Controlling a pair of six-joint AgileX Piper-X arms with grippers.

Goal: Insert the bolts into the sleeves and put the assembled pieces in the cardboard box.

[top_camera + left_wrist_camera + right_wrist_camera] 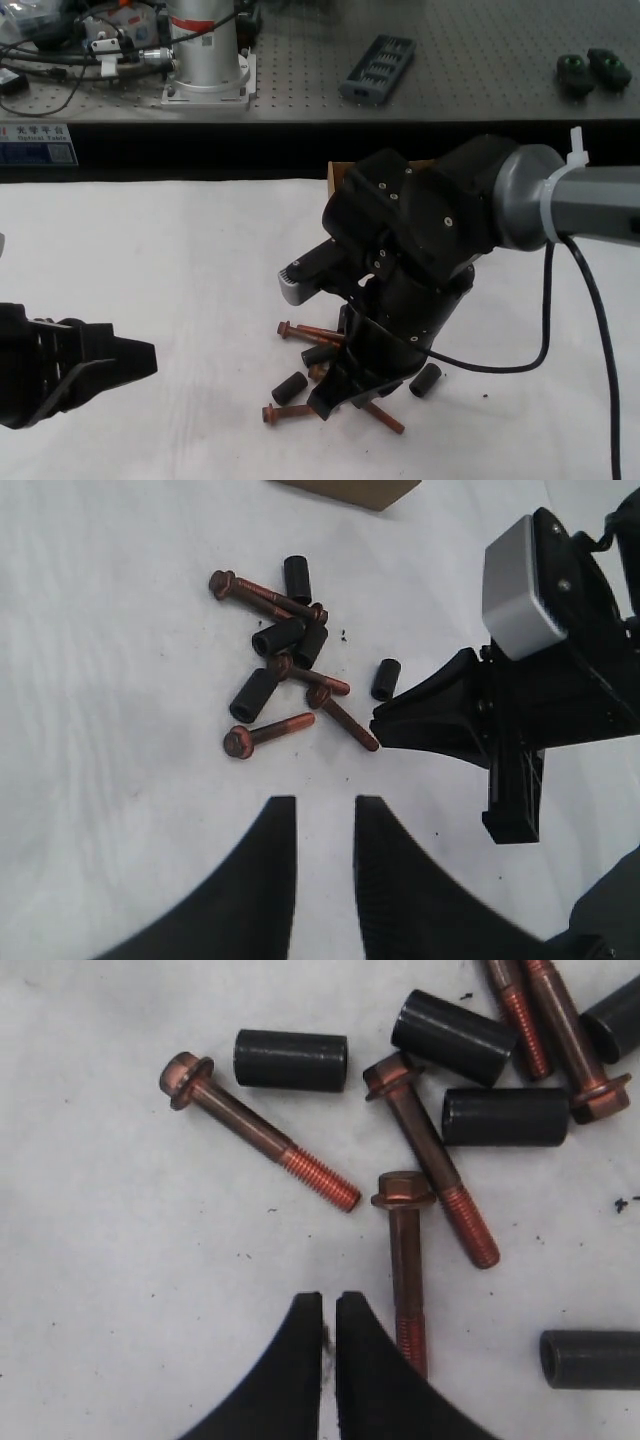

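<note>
R gripper (328,1305), fingers nearly together & empty, over pile (278,637) of copper-coloured threaded bolts (265,1138) & black tube sleeves (291,1059); L gripper (325,805) (fingers apart, empty) near pile; high view adds brown cardboard box (337,175) behind pile.

Right tool (333,398) hangs over scattered bolts (285,411) and sleeves (290,387).

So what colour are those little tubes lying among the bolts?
Black, with a matte look. The sleeves show best in the right wrist view.
</note>
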